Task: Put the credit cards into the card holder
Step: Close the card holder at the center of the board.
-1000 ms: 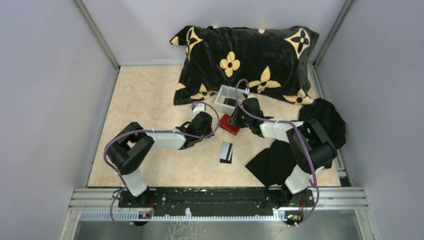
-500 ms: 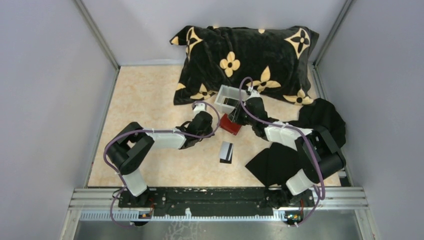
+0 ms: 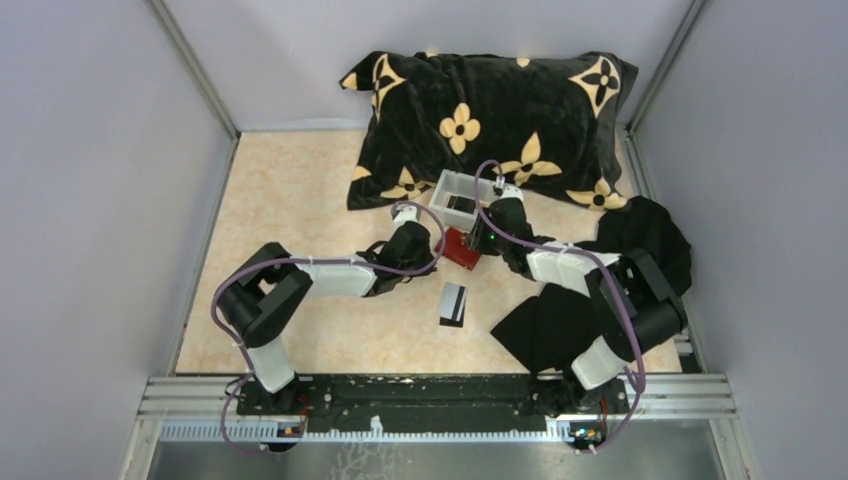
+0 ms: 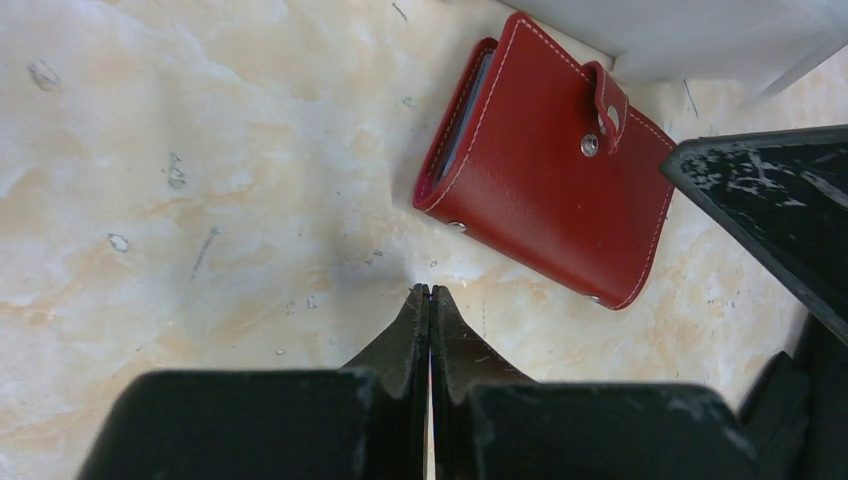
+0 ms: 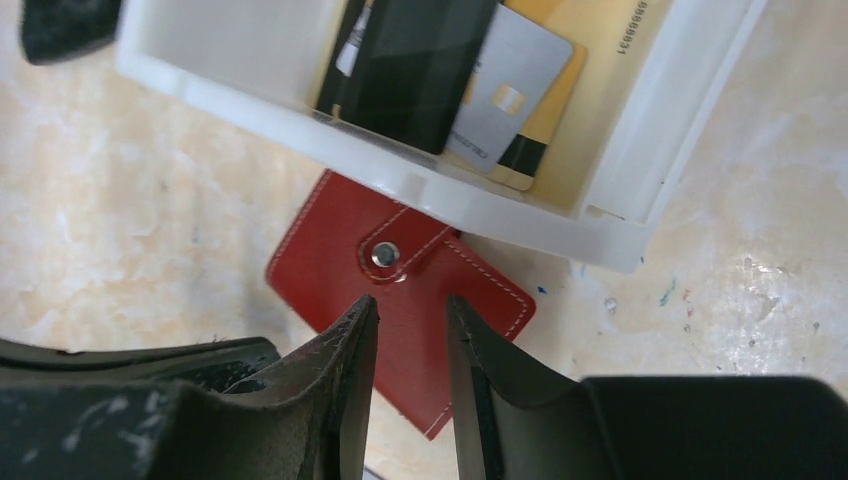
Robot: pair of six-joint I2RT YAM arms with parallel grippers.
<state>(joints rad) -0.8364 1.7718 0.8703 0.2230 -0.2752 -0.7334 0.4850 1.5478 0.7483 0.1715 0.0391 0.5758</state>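
Observation:
The red card holder (image 3: 461, 249) lies folded and unsnapped on the table, just in front of the white tray (image 3: 438, 188). It also shows in the left wrist view (image 4: 550, 180) and the right wrist view (image 5: 330, 265). Credit cards lie in the tray: a black one (image 5: 415, 60), a grey one (image 5: 505, 90) and a yellowish one (image 5: 600, 60). A grey card with a black band (image 3: 453, 303) lies alone on the table. My left gripper (image 4: 430, 292) is shut and empty, with its tips on the table beside the holder. My right gripper (image 5: 411, 305) is slightly open just over the holder.
A black pillow with yellow flowers (image 3: 490, 100) lies behind the tray. A black cloth (image 3: 560, 325) and a dark bundle (image 3: 655, 240) lie at the right. Grey walls close the table on three sides. The two grippers are close together at the holder.
My right gripper shifted slightly over the red holder. My left gripper shifted slightly right toward the holder. The lone grey card has not moved.

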